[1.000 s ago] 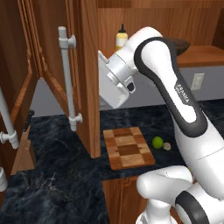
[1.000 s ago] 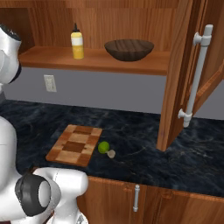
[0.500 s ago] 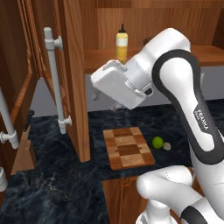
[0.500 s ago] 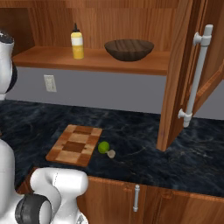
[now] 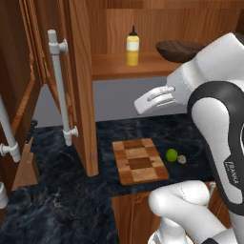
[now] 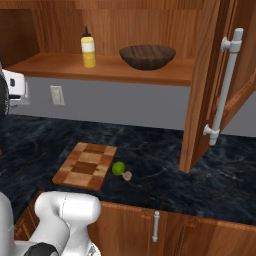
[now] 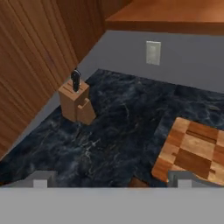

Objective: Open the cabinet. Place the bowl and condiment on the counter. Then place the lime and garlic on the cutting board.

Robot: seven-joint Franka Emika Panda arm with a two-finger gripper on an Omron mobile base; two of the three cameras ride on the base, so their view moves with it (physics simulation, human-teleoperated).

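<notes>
Although the reddish-brown wall cabinet (image 6: 210, 85) stood open, dark brown bowl (image 6: 147, 56) and yellow bottle (image 6: 88, 48) remained shelved; lime (image 6: 118, 168) and garlic (image 6: 127, 175) lay on the black counter (image 6: 150, 150) beside the checkered board (image 6: 85, 165); pincer (image 7: 111, 180) apart, empty.

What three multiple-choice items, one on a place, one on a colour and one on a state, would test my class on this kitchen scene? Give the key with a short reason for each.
1. Where is the bowl?
A. on the cabinet shelf
B. on the cutting board
C. on the counter

2. What colour is the condiment bottle?
A. red
B. yellow
C. white

3. How do the cabinet doors stand?
A. shut
B. removed
C. swung open

Key:
1 A, it sits on the shelf right of the bottle.
2 B, its body is yellow under a dark cap.
3 C, the doors stand open and the shelf shows.
</notes>
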